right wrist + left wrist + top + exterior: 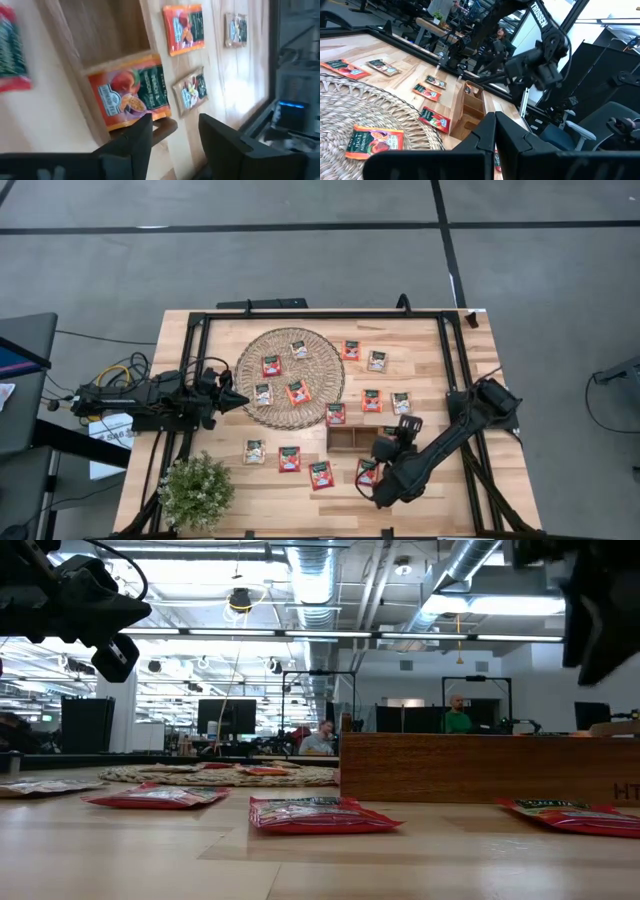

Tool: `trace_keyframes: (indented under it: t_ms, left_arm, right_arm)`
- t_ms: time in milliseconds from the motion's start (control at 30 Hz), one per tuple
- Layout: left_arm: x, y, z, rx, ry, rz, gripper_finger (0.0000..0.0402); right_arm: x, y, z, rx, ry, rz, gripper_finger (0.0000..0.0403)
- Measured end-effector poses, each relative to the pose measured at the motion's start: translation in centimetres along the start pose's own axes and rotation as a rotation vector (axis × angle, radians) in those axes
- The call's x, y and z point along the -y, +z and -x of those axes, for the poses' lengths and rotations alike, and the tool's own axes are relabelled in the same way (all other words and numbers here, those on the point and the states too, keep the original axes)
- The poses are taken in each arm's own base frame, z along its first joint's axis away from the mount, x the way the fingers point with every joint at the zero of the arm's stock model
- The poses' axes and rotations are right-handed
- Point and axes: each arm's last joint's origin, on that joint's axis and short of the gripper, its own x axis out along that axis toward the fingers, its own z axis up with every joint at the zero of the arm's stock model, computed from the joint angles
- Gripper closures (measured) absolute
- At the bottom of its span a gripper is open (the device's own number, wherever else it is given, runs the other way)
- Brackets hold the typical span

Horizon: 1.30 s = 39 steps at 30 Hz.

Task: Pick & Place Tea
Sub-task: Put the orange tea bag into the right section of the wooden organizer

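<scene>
Several small square tea sachets lie flat: some on the round wicker mat (290,377), such as an orange one (298,392), others on the bare wood, such as a red one (289,459). One orange sachet (131,97) lies in the end compartment of the brown wooden tray (352,438). My right gripper (177,132) hangs open just above that end of the tray, slanting down, with nothing between its fingers. My left gripper (495,132) is shut and level at the mat's left edge, holding nothing.
A potted plant (196,490) stands at the near left corner. A black frame (320,314) runs along the table's edges. Beyond the tray lie an orange sachet (184,28) and two beige ones (192,91), (235,30). Red sachets (321,474) lie near the front edge.
</scene>
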Motion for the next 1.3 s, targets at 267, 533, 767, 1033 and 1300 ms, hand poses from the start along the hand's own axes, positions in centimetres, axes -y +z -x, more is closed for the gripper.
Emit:
trace_keyframes:
  t_ms: [267,533,767,1033,1300]
  left_arm:
    - [0.1,0.1,0.0,0.009,-0.007,0.0,0.0402]
    - [0.1,0.1,0.0,0.014,-0.011,0.001,0.0402]
    - [0.1,0.2,0.0,0.017,-0.012,0.003,0.0402]
    - [0.1,0.2,0.0,0.019,-0.014,0.045,0.0402]
    - [0.1,0.2,0.0,0.02,-0.014,0.09,0.0402]
  right_arm:
    - [6.4,-0.3,3.4,0.148,0.118,-0.052,0.0279]
    - [14.2,1.4,3.3,0.273,0.098,0.02,0.0284]
    - [18.8,5.9,0.2,0.305,0.306,0.125,0.0284]
    - [22.9,8.3,-6.2,0.204,0.645,0.203,0.0284]
    - [23.2,7.4,-10.7,0.123,0.775,0.18,0.0284]
